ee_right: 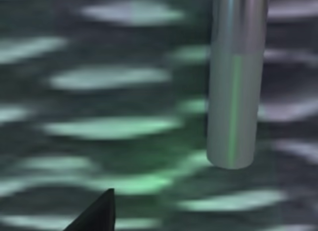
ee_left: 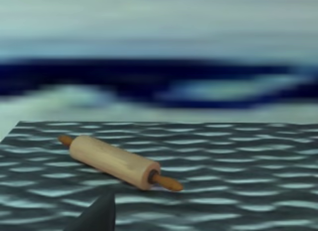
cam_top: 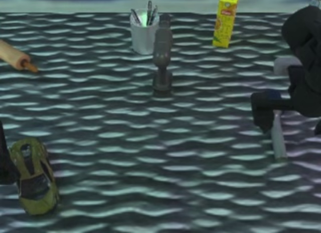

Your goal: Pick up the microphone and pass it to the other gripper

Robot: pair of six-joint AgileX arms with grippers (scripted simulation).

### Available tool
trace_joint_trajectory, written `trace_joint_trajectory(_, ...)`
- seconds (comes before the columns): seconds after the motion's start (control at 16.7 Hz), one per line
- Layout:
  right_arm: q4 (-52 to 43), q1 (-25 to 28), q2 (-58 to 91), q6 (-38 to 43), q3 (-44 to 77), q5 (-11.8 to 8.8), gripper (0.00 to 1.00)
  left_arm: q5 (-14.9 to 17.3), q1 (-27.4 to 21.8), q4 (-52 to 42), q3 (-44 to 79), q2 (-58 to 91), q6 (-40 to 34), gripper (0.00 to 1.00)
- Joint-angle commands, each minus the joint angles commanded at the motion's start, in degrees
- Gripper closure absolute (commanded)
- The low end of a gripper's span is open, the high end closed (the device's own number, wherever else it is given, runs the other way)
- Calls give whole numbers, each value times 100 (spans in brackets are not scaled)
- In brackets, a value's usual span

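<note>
A dark table (cam_top: 150, 158) with a rippled, wave-like pattern fills the scene, pale wall behind it. Over at the right edge, the right gripper (cam_top: 273, 112) is down low by the microphone (cam_top: 278, 138), its black arm reaching in from the upper right corner with a pale grey block on top. The fingers look to be around the microphone's upper end, but whether they are clamped on it or just beside it, I cannot tell. The microphone itself: a slim light grey handle pointing toward the near edge, its head hidden under the black fingers in the top view. In the right wrist view the handle (ee_right: 233, 92) shows as a smooth grey cylinder with a flat cut end, table pattern behind it, and one dark fingertip (ee_right: 99, 213) at the frame's edge.

Outward from the microphone: a dark grey mill (cam_top: 162, 57) stands upright well to its left, toward the far side. Just behind the mill, a white cup (cam_top: 143, 35) of pens. A yellow juice carton (cam_top: 226, 20) stands between mill and right arm, at the far edge. Far to the left, a wooden rolling pin (cam_top: 15, 56), and nearer, an olive toy car (cam_top: 34, 177).

The left gripper (ee_left: 97, 216) sits parked at the left edge beside the car; its fingers' spread, cannot tell.
</note>
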Motion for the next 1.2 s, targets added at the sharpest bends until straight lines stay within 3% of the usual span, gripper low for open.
trace_joint_trajectory(0.24,407,9,242,-11,-194,4,0,0,0,0,0,0,0,0)
trace_joint_trajectory(0.6,1905,1,1056,-8,-831,8,0,0,0,0,0,0,0,0)
trace_joint_trajectory(0.96,2122,0,1197,-6,-935,9,0,0,0,0,0,0,0,0)
trace_joint_trajectory(1.2,2122,0,1197,-6,-935,9,30,0,0,0,0,0,0,0)
